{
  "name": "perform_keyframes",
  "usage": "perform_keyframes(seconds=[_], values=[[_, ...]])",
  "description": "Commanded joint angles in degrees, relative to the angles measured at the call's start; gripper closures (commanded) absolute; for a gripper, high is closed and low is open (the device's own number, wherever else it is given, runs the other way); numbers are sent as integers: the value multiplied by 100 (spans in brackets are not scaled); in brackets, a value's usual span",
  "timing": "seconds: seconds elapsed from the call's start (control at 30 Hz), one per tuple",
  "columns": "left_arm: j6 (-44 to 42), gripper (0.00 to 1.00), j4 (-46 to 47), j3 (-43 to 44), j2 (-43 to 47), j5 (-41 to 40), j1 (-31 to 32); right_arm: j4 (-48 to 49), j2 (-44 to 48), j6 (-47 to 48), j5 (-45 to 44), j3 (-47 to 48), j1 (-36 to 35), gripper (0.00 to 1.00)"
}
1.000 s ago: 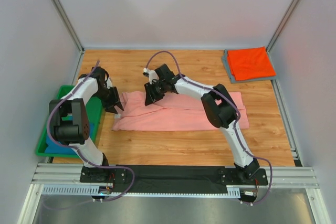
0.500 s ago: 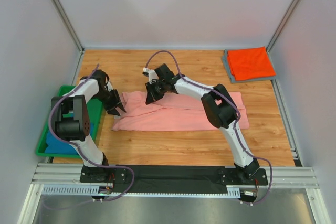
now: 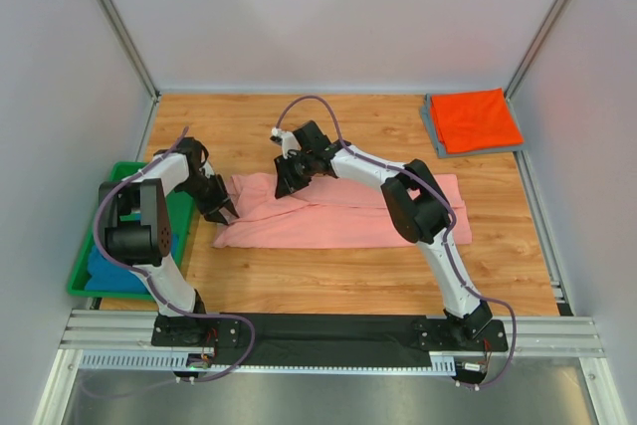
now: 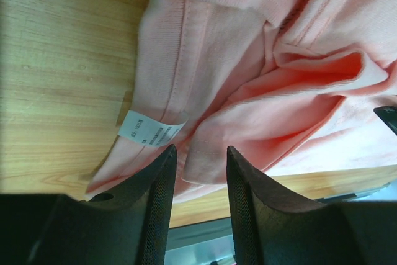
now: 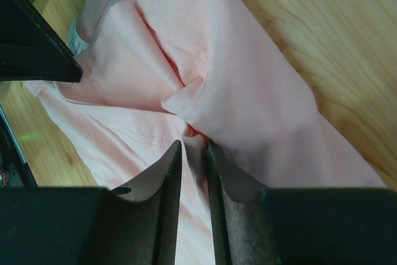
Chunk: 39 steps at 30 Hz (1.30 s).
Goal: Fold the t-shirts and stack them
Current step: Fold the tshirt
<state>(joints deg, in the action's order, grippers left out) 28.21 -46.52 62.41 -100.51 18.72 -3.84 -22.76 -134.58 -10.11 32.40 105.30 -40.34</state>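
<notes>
A salmon-pink t-shirt [image 3: 348,218] lies across the middle of the table, folded into a long strip. My left gripper [image 3: 225,210] is at the strip's left end. Its jaws are open, and the shirt's hem [image 4: 205,153] with a white label [image 4: 149,130] lies just beyond the fingertips [image 4: 169,153]. My right gripper [image 3: 289,182] is on the strip's upper left part. Its jaws stand narrow, with a raised fold of pink cloth [image 5: 193,144] pinched between them. An orange-red t-shirt [image 3: 476,118] lies folded on a grey one [image 3: 430,122] at the back right.
A green bin [image 3: 181,208] stands at the table's left edge, partly behind my left arm, with a teal-blue t-shirt [image 3: 107,274] in it. The tip of my left gripper [image 5: 37,48] shows close by in the right wrist view. Frame posts and walls ring the wooden table [image 3: 328,281].
My left gripper has slid a little toward me along the shirt's left end. My right gripper has stayed almost in place on the fold, with its jaws closer together.
</notes>
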Motion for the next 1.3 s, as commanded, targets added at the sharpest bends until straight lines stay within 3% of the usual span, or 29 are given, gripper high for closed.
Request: perform_keyframes(seconds=[0.0,0.17,0.23,0.33,0.43,0.7,0.9,0.93,1.0,1.07,1.13,1.2,1.27], values=[[1,55,38,-71,119,-79,-38,395,380,-131,20,35,-36,76],[80,57,179,-80,84,175,-38,396,301,-220,3,158,-36,77],[97,59,196,-54,58,255,-38,369,292,-246,-15,184,-27,84],[115,72,205,-71,66,351,-38,290,310,-220,-32,175,-27,93],[159,100,188,-36,84,422,-30,246,380,-228,-67,132,-27,100],[291,100,-58,131,356,448,-38,176,538,-316,-173,149,-27,98],[361,100,-199,219,585,431,-3,0,538,-334,-278,219,-27,83],[396,100,-217,193,585,439,-3,-35,538,-325,-261,246,-27,83],[475,100,-269,192,629,440,84,-27,565,-316,-173,211,-27,97],[571,100,-313,175,716,317,172,0,600,-299,-103,149,-27,100],[773,100,-340,122,796,290,278,-227,600,-220,-50,201,-1,95],[862,100,-436,183,893,185,365,-395,609,-62,-15,316,43,84],[879,100,-602,245,919,1,375,-466,687,-26,11,264,79,87]])
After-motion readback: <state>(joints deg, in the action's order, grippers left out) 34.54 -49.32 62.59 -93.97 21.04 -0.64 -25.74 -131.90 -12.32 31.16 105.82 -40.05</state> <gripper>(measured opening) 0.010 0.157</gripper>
